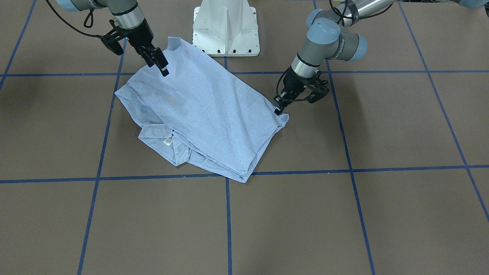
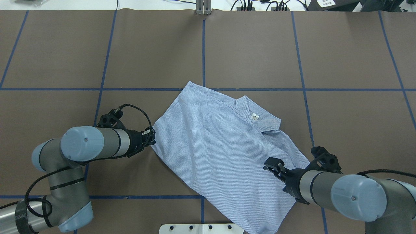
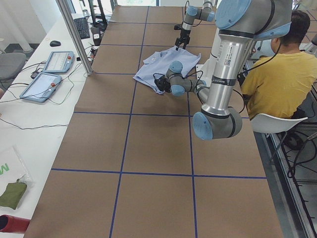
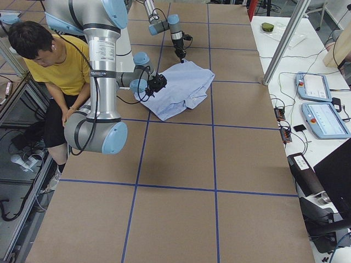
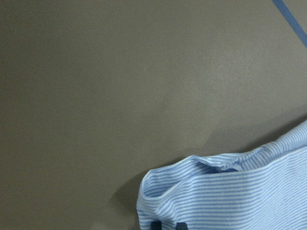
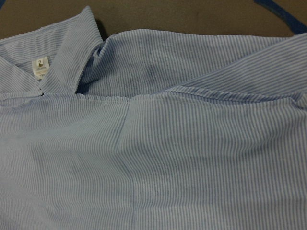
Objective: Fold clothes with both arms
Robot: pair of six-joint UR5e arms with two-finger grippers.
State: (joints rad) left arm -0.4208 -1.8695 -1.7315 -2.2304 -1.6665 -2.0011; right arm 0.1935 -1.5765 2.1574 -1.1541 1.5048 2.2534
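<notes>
Shirt (image 2: 214,146) lies flat on the desk (image 2: 156,48), partly folded. Its long axis runs diagonally, from the far-left corner down to the near-right corner by the robot base. The collar (image 2: 260,122) and its white label (image 2: 254,117) sit on the far-right edge.

Left arm (image 2: 97,143) reaches in from the shirt's left side. The left jaws sit right at the left-hand corner of the cloth (image 5: 158,184). In the wrist view the two tips are close together with striped cloth between them, and the corner is raised off the desk with a shadow under it. So they look pinched on that corner.

Right arm (image 2: 325,188) comes in from the near right. The right jaws hover over the cloth just robot-side of the collar, inside the shirt's outline, not at an edge. The prongs look apart in the overhead view and no tips show in the right wrist view. They read as open and holding nothing.

Key relation: the left jaws are already on an edge, with the rest of the shirt stretching away to the right. The right jaws have cloth below on all sides, so they probably need to go down or shift to an edge. Only after that could the two lift together across the long axis.
</notes>
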